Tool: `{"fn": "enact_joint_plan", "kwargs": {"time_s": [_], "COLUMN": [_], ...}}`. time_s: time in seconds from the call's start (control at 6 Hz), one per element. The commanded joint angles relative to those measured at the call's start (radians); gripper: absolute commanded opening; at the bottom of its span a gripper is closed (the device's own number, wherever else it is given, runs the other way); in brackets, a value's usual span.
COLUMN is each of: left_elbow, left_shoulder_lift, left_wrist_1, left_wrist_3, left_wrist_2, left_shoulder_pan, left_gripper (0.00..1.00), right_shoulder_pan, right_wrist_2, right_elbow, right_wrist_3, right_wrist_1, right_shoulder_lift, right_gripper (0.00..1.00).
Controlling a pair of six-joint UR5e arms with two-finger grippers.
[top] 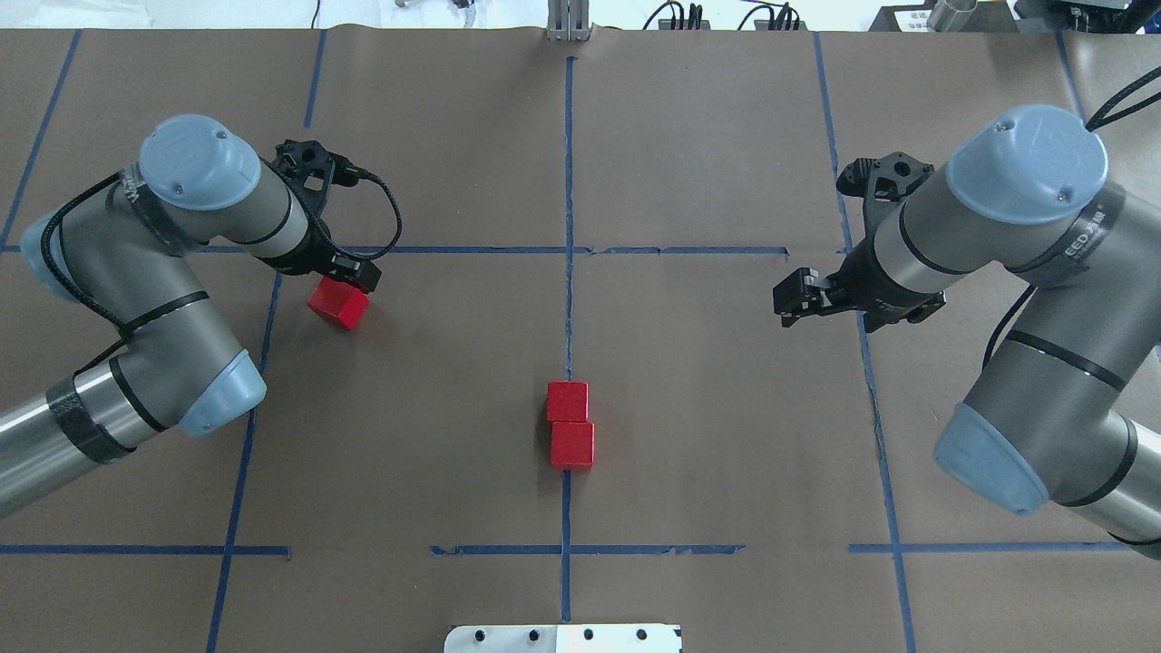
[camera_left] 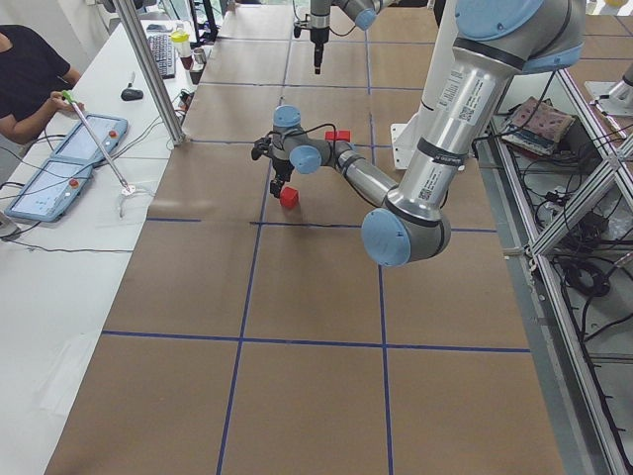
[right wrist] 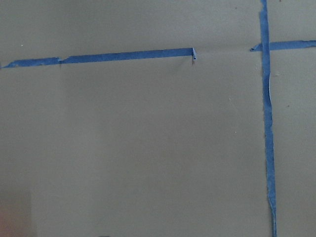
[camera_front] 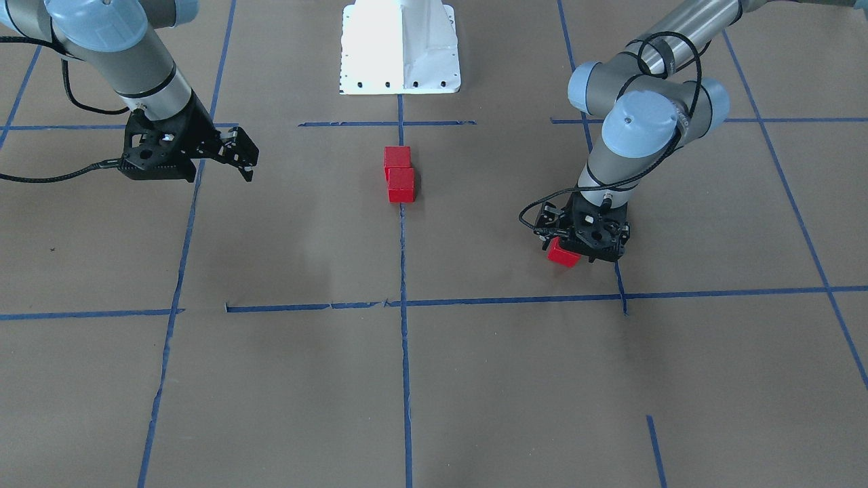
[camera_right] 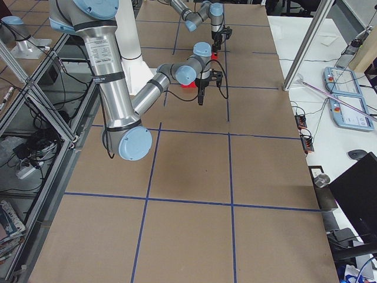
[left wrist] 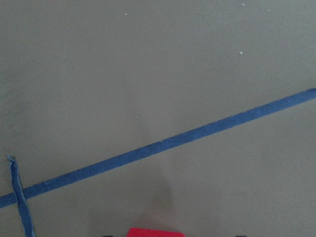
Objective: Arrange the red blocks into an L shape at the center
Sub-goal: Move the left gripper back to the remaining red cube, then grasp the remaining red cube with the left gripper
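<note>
Presently the left fingers [top: 352,275] are open above the third block [top: 338,305], which sits tilted just beneath them on the surface [top: 707,408], a position that suits gripping it and carrying it over to the others. Well off to their right, two blocks [top: 571,443] sit touching in a short row on the centre line [top: 568,308], their sides free for the L's foot. Farther right, the right fingers [top: 791,297] hover spread and empty, well apart from the row, probably to leave room.

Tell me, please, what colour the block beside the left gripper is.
The block is plain bright red; the overhead exterior view shows it best.
</note>
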Motion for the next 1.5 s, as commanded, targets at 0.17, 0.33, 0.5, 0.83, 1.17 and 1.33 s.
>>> {"fn": "enact_joint_plan", "kwargs": {"time_s": [0.17, 0.33, 0.5, 0.83, 1.17, 1.33], "left_elbow": [0.008, 0.031, 0.031, 0.037, 0.033, 0.011], "left_shoulder_lift": [0.012, 0.007, 0.003, -0.005, -0.017, -0.025], "left_wrist_1": [0.0, -0.004, -0.019, -0.019, -0.007, 0.015], "left_wrist_3": [-0.004, -0.004, -0.004, -0.005, -0.013, -0.103], "left_wrist_2": [-0.008, -0.008, -0.02, -0.034, -0.036, -0.036], "left_shoulder_pan": [0.004, 0.01, 0.012, 0.013, 0.015, 0.015], "left_gripper": [0.93, 0.93, 0.93, 0.61, 0.02, 0.0], "right_shoulder_pan": [0.0, -0.002, -0.002, -0.002, -0.002, -0.003], "right_wrist_2": [0.0, 0.0, 0.0, 0.0, 0.0, 0.0], "right_elbow": [0.0, -0.001, -0.001, -0.001, -0.001, -0.001], "right_wrist_3": [-0.002, -0.002, 0.0, 0.0, 0.0, 0.007], "right_wrist_1": [-0.001, 0.001, 0.001, 0.001, -0.001, -0.001], "right_shoulder_lift": [0.0, 0.002, 0.003, 0.002, 0.002, 0.003], "right_gripper": [1.0, 1.0, 1.0, 1.0, 1.0, 1.0]}}
